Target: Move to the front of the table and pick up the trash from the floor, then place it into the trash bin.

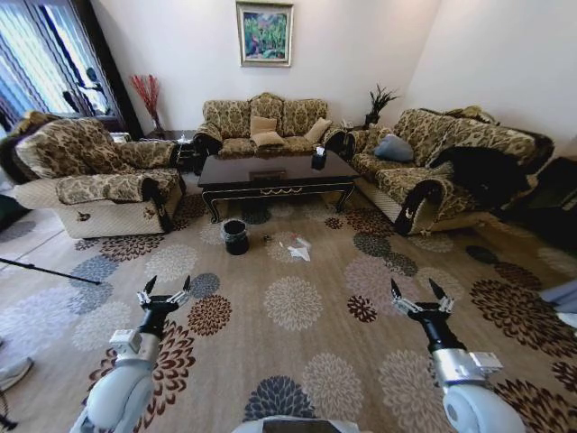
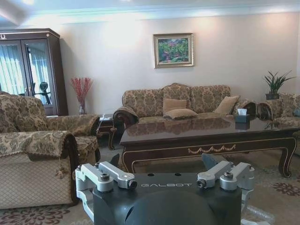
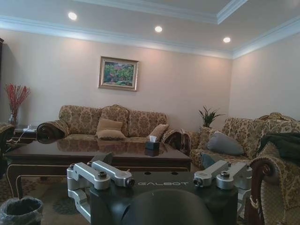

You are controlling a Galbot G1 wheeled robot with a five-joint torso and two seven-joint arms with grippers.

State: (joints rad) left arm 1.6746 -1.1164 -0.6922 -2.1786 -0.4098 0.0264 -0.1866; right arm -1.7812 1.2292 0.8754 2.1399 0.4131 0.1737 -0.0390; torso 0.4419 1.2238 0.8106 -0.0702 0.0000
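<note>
- Robot grippers were held high over the flower-patterned carpet (image 1: 297,307), the left gripper (image 1: 163,290) and the right gripper (image 1: 420,298) each with fingers spread apart and holding nothing, apparently kept ready while the machine stood well back from its work
- Long low coffee table (image 1: 275,176) with a glossy dark top and gold scroll trim sat between three patterned sofas, a small dark tissue box (image 1: 319,161) near its right end
- Small round black trash bin (image 1: 235,236), lined with a clear crinkly plastic bag, stood on the carpet just before the table's left half, handy to the litter
- Trash, a flat crumpled white paper sheet (image 1: 298,248) with tiny scraps around it, lay on the carpet near the bin's right, well apart from both grippers
- Judging by the gap, the approach to the table's front was not yet finished and nothing had been picked up
</note>
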